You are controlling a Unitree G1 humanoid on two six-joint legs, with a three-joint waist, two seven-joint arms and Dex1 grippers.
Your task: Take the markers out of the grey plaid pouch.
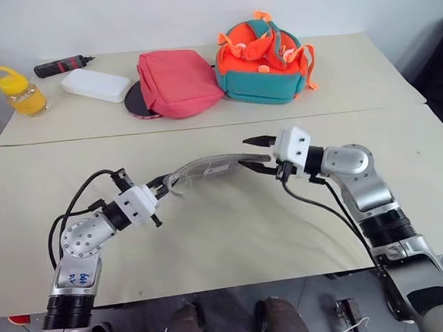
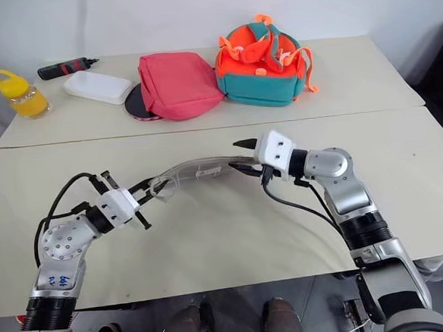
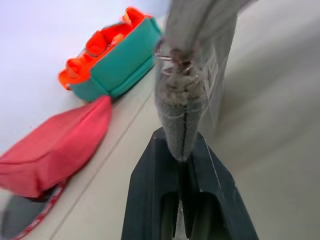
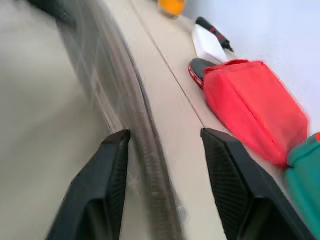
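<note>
The grey plaid pouch (image 1: 206, 169) hangs above the near table, stretched in a shallow arch between my two grippers. My left gripper (image 1: 162, 187) is shut on its left end; in the left wrist view the fingers (image 3: 150, 190) pinch the fabric edge just below the ring pull (image 3: 167, 55). My right gripper (image 1: 257, 154) stands open at the pouch's right end, one finger above it and one below. In the right wrist view the pouch (image 4: 120, 100) runs between the spread fingers (image 4: 235, 180), closer to one of them. The markers are hidden.
On the far table lie a pink-red bag (image 1: 177, 82) on a black disc (image 1: 135, 102), a teal and orange backpack (image 1: 263, 60), a white box (image 1: 94, 85), a yellow bottle (image 1: 20, 90) and a black tool with a red band (image 1: 62, 66).
</note>
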